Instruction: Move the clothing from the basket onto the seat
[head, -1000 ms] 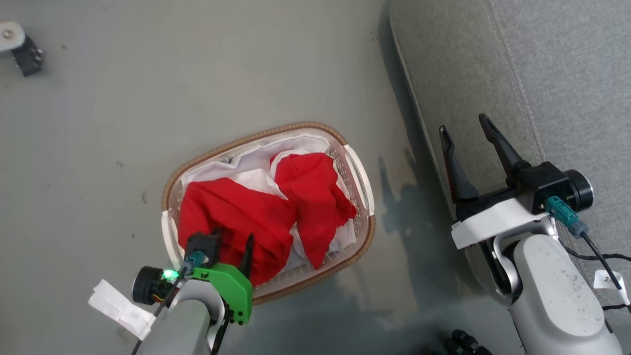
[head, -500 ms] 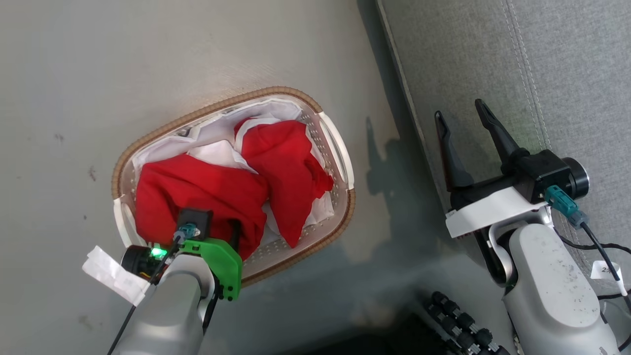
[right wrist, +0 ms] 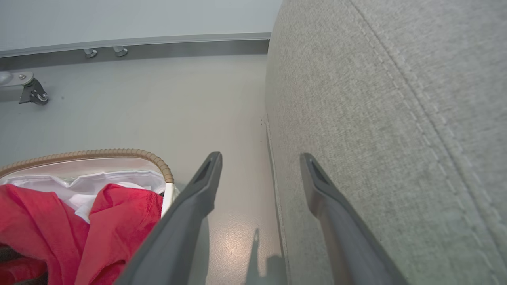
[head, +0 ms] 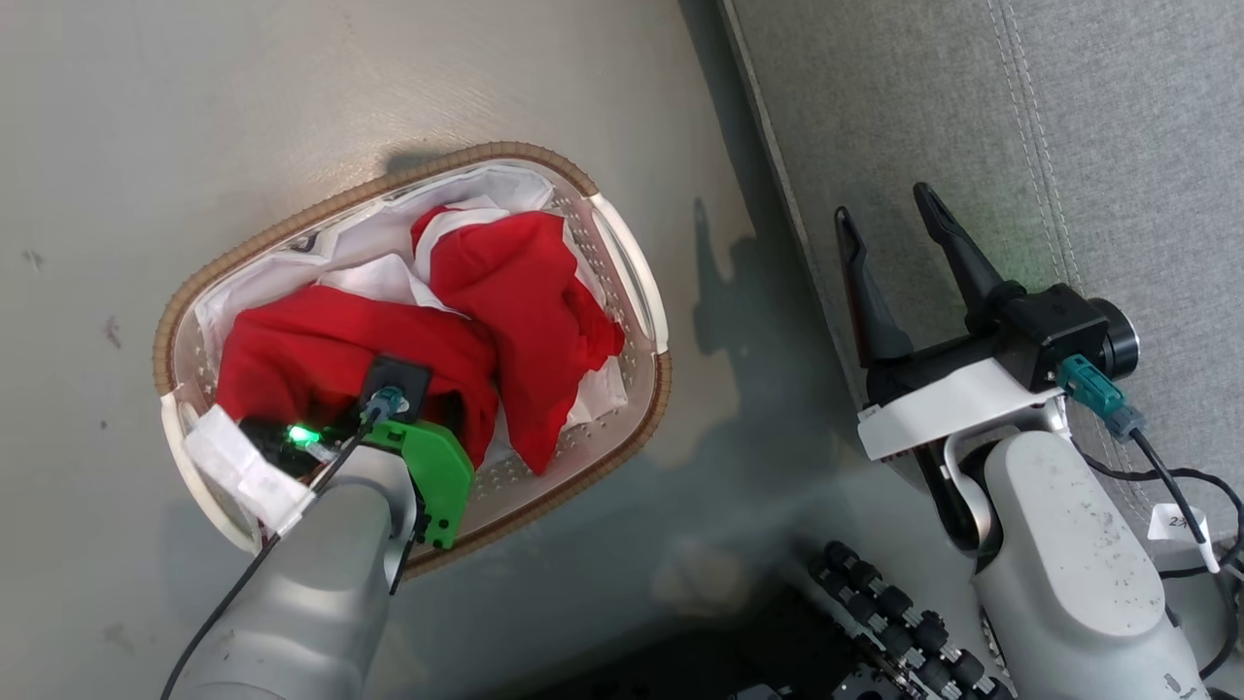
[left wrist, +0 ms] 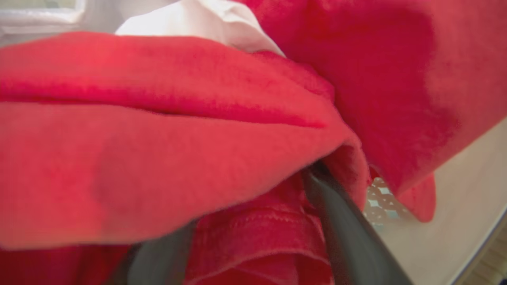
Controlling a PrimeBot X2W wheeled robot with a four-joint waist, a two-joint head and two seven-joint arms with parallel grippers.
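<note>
Both spread: right tool (head: 884,222) idles; left tool (left wrist: 241,237), sunk in soft red clothing (head: 525,292) at the white plastic basket's (head: 637,272) seven o'clock, should pinch deep.

A smooth pale grey floor (head: 107,126) carries small dark scuffs and a soft glare patch. In the right wrist view, at twelve o'clock, a dark metal skirting strip (right wrist: 190,44) runs under a plain pale wall (right wrist: 138,16); at ten o'clock stands a black castor on a metal bracket (right wrist: 31,90)

Speckled pale-grey forearm (head: 1069,554), dark-fingered right tool (head: 882,200), green left-wrist bracket (head: 437,472).
</note>
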